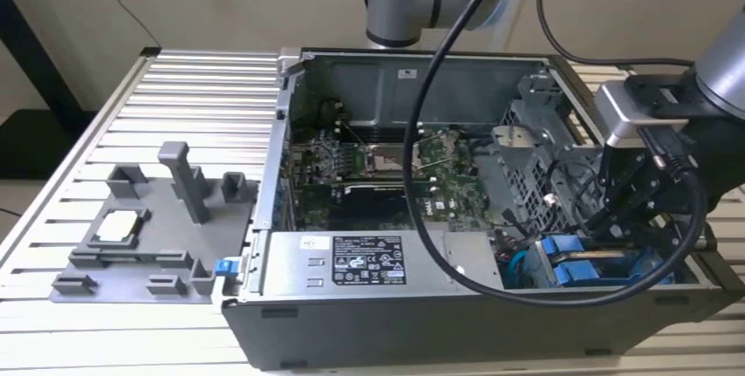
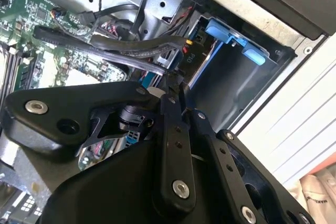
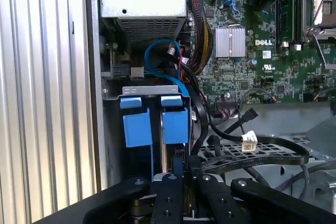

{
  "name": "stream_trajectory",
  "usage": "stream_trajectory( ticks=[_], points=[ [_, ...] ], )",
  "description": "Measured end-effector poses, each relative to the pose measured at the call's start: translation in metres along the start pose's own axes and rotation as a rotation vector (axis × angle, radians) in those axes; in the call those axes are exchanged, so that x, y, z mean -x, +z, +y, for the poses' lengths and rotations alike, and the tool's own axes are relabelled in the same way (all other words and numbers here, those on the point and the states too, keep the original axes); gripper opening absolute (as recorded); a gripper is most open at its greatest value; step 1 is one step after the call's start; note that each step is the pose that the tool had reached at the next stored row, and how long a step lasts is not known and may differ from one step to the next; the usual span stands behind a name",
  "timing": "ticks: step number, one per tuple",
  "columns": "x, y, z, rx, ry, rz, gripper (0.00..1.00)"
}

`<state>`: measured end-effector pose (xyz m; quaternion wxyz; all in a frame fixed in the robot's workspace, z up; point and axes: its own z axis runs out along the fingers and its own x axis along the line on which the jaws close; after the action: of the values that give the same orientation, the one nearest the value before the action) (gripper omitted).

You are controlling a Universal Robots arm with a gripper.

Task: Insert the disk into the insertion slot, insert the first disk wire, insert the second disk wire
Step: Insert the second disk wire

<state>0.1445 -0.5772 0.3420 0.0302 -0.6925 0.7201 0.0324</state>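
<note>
Two bright blue carriers [image 3: 137,121] [image 3: 175,119] sit side by side in the grey drive cage [image 3: 149,88], so the disk is seated in the insertion slot. In the exterior view the blue carriers [image 1: 580,263] lie at the case's near right corner, with my gripper [image 1: 623,219] just above them. My gripper [image 3: 177,170] lines up with the carrier nearer the motherboard. In the second wrist view my gripper [image 2: 170,85] has its fingers pressed together on a black wire connector [image 2: 187,59], close to the blue clip tabs [image 2: 227,31]. A flat dark cable [image 2: 121,53] trails from the connector.
The open computer case lies on a slatted table [image 1: 174,79]. The power-supply box [image 1: 349,263], motherboard [image 1: 385,188] and processor socket [image 1: 386,160] are inside it. Loose black cables [image 3: 262,142] and a blue cable [image 3: 157,51] crowd the cage. A grey fixture [image 1: 152,228] stands at the exterior view's left.
</note>
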Motion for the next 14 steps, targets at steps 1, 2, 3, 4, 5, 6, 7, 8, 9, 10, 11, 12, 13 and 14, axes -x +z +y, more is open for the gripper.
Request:
stream_trajectory(
  ticks=[1,2,3,4,5,6,7,8,9,10,11,12,13,14],
  points=[
    [0.0000,0.0002,-0.0001,0.0000,0.000,0.0001,0.16],
    [0.0000,0.0003,-0.0002,0.0000,0.000,0.0002,0.16],
    [0.0000,0.0005,-0.0002,0.0000,0.000,0.0003,0.16],
    [0.0002,0.0008,-0.0003,0.0000,0.000,-0.0001,0.16],
    [0.0003,0.0014,-0.0003,0.0000,0.000,-0.0006,0.16],
    [0.0003,0.0016,-0.0003,0.0000,0.000,-0.0003,0.16],
    [0.0004,0.0020,-0.0003,0.0000,0.000,-0.0002,0.16],
    [0.0003,0.0023,-0.0003,0.0000,0.001,-0.0001,0.16],
    [0.0003,0.0028,-0.0003,-0.0001,0.001,-0.0002,0.16],
    [0.0003,0.0032,-0.0004,-0.0002,0.002,0.0000,0.16],
    [0.0002,0.0037,-0.0005,-0.0003,0.003,0.0001,0.16],
    [0.0002,0.0042,-0.0005,-0.0004,0.004,0.0004,0.16],
    [0.0001,0.0050,-0.0006,-0.0005,0.005,0.0004,0.16],
    [0.0001,0.0054,-0.0006,-0.0006,0.006,0.0008,0.16]
  ],
)
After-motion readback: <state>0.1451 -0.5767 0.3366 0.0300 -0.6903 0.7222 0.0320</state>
